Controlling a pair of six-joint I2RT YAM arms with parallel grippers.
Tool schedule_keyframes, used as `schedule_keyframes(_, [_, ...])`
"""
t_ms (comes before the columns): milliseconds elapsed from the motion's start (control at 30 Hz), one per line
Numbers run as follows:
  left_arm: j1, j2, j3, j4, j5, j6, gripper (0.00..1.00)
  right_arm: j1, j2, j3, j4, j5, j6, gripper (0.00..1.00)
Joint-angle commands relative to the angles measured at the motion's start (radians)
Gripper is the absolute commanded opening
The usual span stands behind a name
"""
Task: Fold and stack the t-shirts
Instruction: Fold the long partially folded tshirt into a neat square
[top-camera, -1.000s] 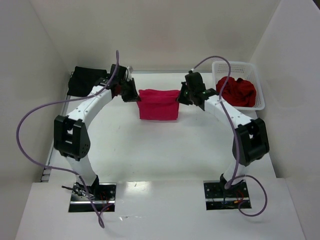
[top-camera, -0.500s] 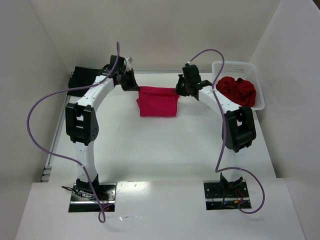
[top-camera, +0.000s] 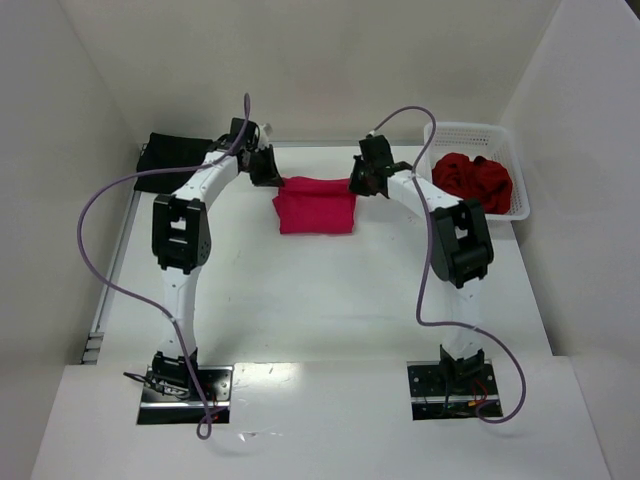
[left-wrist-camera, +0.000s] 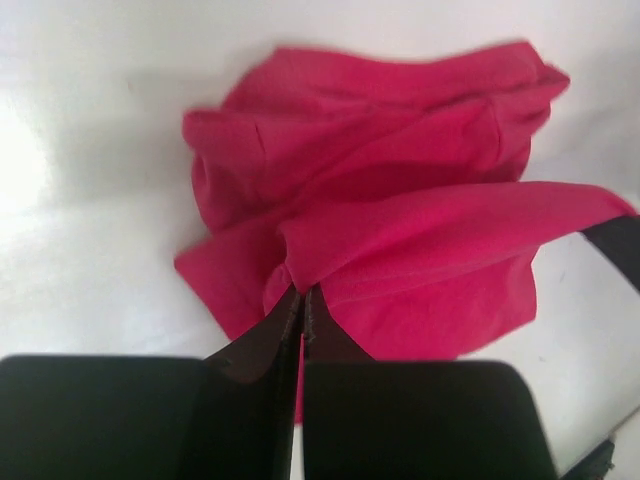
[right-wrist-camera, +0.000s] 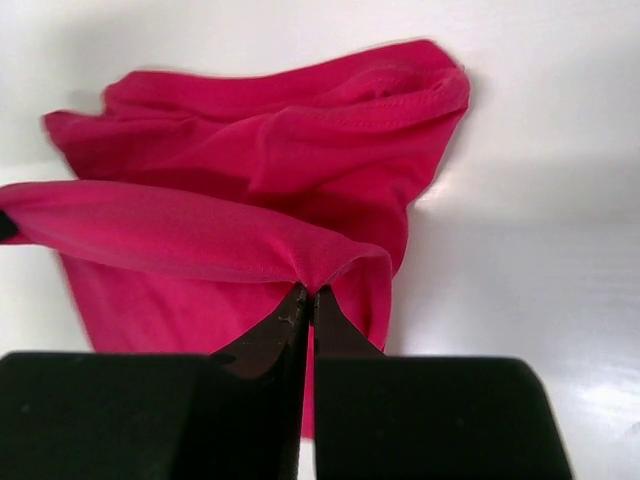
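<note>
Both are white tube links with chunky black joint blocks, left arm (top-camera: 183, 232) and right arm (top-camera: 458, 250). Loose purple cable (top-camera: 84, 225) loops off each, metal base plates (top-camera: 185, 392) underneath. Left end effector (left-wrist-camera: 300, 298) and right end effector (right-wrist-camera: 306, 298): black wedge fingers.

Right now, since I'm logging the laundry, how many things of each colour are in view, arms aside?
pink shirt: 1
black shirt: 1
dark red heap: 1 (the shirts in it cannot be counted)
white basket: 1
Total: 4
</note>
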Motion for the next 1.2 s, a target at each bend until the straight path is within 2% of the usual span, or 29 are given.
schedule_keyframes(0, [0.033,0.077,0.134,-0.02,0.005,0.038,0.0,-0.037,0.077,0.108,0.018,0.021,-0.01,0.03])
schedule_keyframes(200, [0.051,0.203,0.37,-0.083,-0.004,0.019,0.02,-0.046,0.135,0.203,-0.002,0.021,0.001,0.03])
schedule_keyframes(267, [0.051,0.265,0.5,-0.128,0.005,0.019,0.03,-0.055,0.158,0.237,-0.002,0.021,0.001,0.07])
schedule_keyframes(367, [0.061,0.344,0.64,-0.175,0.005,0.01,0.04,-0.073,0.201,0.294,-0.002,0.021,0.001,0.07])
schedule_keyframes(467, [0.061,0.37,0.673,-0.175,0.028,0.01,0.1,-0.084,0.236,0.329,-0.011,0.002,0.001,0.07])
schedule_keyframes(567, [0.061,0.388,0.682,-0.175,0.042,0.01,0.49,-0.095,0.249,0.338,0.0,0.011,0.001,0.07])
schedule_keyframes(600, [0.061,0.402,0.696,-0.175,0.042,0.01,0.54,-0.095,0.261,0.339,0.0,0.011,0.001,0.1])
schedule_keyframes(633, [0.061,0.402,0.696,-0.175,0.042,0.01,0.65,-0.095,0.27,0.339,0.0,0.025,0.001,0.14])
schedule_keyframes(733, [0.061,0.413,0.72,-0.185,0.033,0.019,0.79,-0.095,0.28,0.339,0.0,0.034,0.012,0.56])
schedule_keyframes(767, [0.061,0.413,0.731,-0.185,0.021,0.019,0.88,-0.095,0.28,0.339,0.0,0.043,0.021,0.71])
schedule_keyframes(800, [0.061,0.413,0.743,-0.195,0.021,0.019,0.92,-0.095,0.28,0.339,0.0,0.057,0.021,0.95])
schedule_keyframes(833, [0.061,0.413,0.743,-0.195,0.009,0.03,0.96,-0.095,0.269,0.339,0.0,0.057,0.021,1.0])
schedule_keyframes(867, [0.061,0.402,0.743,-0.195,0.009,0.03,0.99,-0.095,0.269,0.339,0.0,0.057,0.021,1.0])
schedule_keyframes(1067, [0.061,0.34,0.74,-0.227,0.009,0.05,0.99,-0.095,0.203,0.328,0.044,0.034,0.012,1.0])
schedule_keyframes(1133, [0.042,0.312,0.711,-0.227,0.054,0.077,0.95,-0.095,0.191,0.338,0.053,-0.001,0.012,1.0])
schedule_keyframes(1167, [0.042,0.286,0.697,-0.227,0.073,0.102,0.94,-0.095,0.191,0.363,0.053,-0.025,0.001,0.96])
